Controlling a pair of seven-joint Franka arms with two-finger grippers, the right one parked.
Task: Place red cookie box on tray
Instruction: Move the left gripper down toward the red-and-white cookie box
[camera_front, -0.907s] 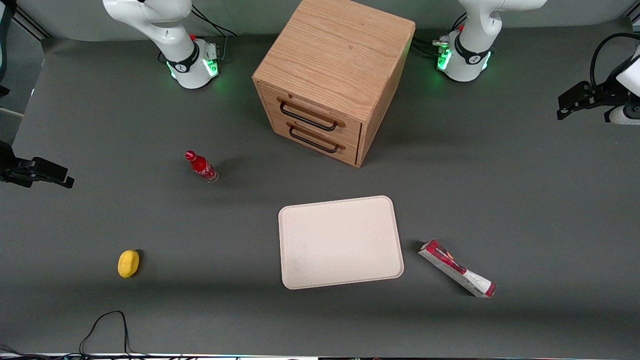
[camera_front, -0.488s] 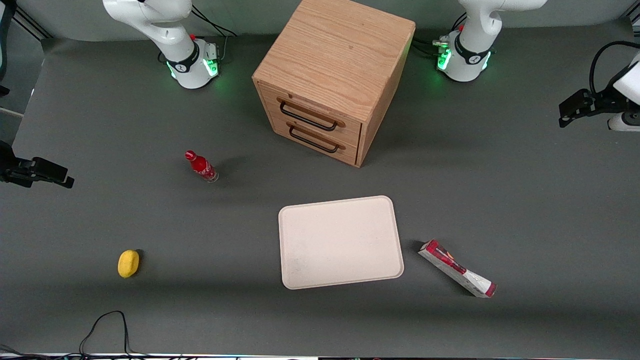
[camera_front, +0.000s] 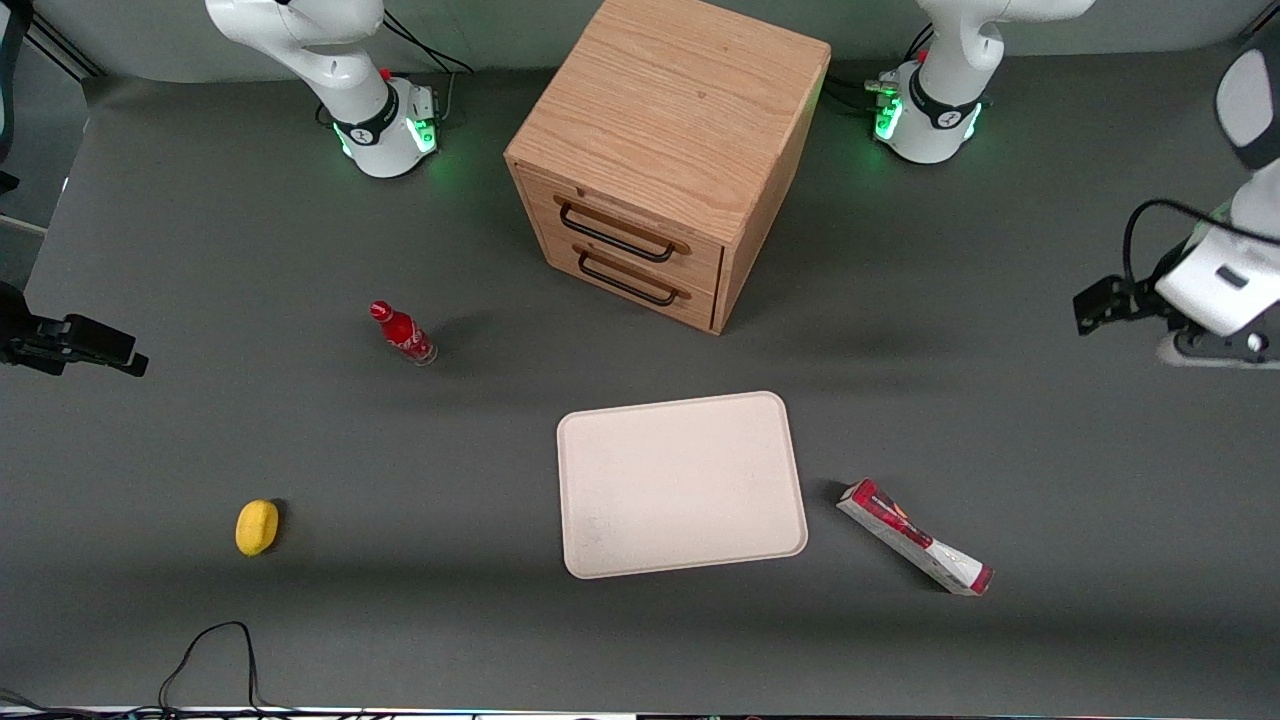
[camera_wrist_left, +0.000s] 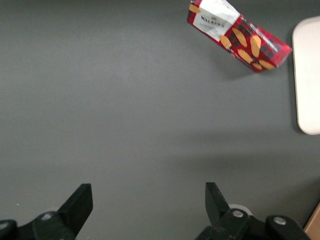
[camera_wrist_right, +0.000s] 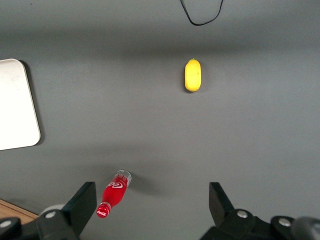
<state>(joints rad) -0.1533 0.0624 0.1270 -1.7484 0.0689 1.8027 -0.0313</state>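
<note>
The red cookie box (camera_front: 915, 537) lies flat on the dark table beside the tray (camera_front: 683, 484), apart from it, toward the working arm's end. The left wrist view shows the box (camera_wrist_left: 239, 36) with its white end panel and cookie pictures, and a corner of the tray (camera_wrist_left: 307, 75). My left gripper (camera_front: 1098, 304) hangs above the table at the working arm's end, farther from the front camera than the box and well clear of it. In the wrist view the gripper (camera_wrist_left: 147, 195) is open, with only bare table between its fingers.
A wooden drawer cabinet (camera_front: 665, 160) with two drawers stands at the middle back. A small red bottle (camera_front: 402, 333) and a yellow fruit (camera_front: 257, 526) sit toward the parked arm's end. A black cable (camera_front: 210, 650) loops at the table's front edge.
My left gripper has come nearer to the front camera and a little toward the table's middle. The cookie box, tray and other things have not moved.
</note>
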